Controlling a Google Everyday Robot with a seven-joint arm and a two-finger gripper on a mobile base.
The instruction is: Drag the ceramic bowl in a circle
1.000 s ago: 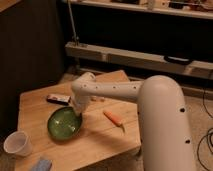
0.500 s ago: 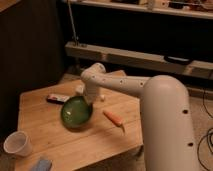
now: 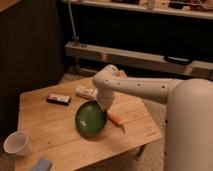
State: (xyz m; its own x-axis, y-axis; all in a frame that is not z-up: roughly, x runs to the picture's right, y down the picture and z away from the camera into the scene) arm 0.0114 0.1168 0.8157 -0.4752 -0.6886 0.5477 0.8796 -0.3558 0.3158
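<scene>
The green ceramic bowl [image 3: 90,119] is held above the wooden table [image 3: 60,142], right of its middle, its near side looking a little tilted. My gripper [image 3: 103,106] comes down from the white arm onto the bowl's far right rim; its tips are hidden against the rim. A small white cup [image 3: 16,144] stands at the table's front left corner.
An orange carrot-like object [image 3: 116,120] lies just right of the bowl. A dark packet [image 3: 58,99] and a white packet [image 3: 86,92] lie at the back of the table. A blue object [image 3: 42,164] sits at the front edge. A shelf unit stands behind.
The bowl has been carried to the right and slightly away from the cup, with the gripper moving along on its rim. It is now close to the orange object.
</scene>
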